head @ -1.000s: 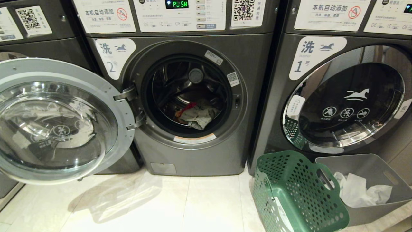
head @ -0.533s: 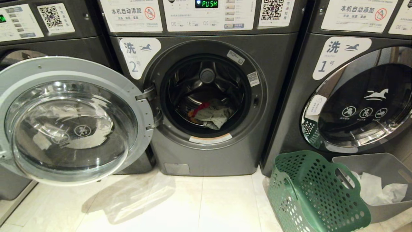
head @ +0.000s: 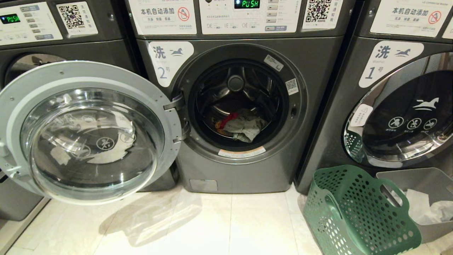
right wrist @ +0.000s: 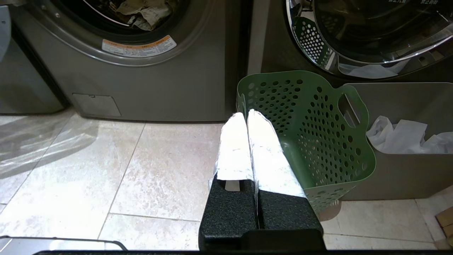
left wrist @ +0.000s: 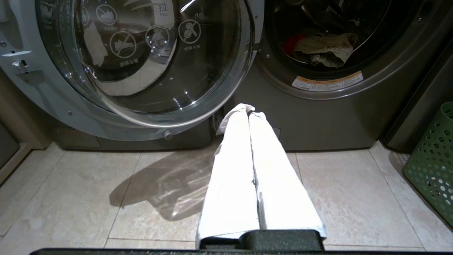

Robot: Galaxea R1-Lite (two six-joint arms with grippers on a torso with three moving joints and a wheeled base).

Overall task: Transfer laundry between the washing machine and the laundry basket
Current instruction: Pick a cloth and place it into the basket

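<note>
A washing machine [head: 244, 106] marked 2 stands with its round door [head: 88, 131] swung wide to the robot's left, its drum holding a small heap of laundry [head: 228, 119]: a bright red cloth [left wrist: 292, 41] and a sliver of yellow-orange [head: 218, 125] tucked beneath a crumpled pale greyish garment [head: 246, 126]. The heap lies low at the front of the drum, just behind the door lip, running roughly crosswise to the opening, the red end toward the hinge side. On the tiled floor [head: 212, 226] to the right, the green perforated laundry basket [head: 357, 212] appears empty, standing upright with a grey bin [head: 424, 177] of white cloth [right wrist: 403, 136] just beside it.

The left claw [left wrist: 249, 110] hangs before the machine's base with its white-wrapped fingers pressed together, holding nothing; the right claw [right wrist: 246, 115] hangs near the basket's rim, fingers likewise together and empty.

The cloths look light, limp and easily bunched, so a pinch on a raised fold of the red piece, where it shows clear of the pale garment, seems the likeliest hold. The pieces may drag one another out, and a trailing end could catch on the door lip.
</note>
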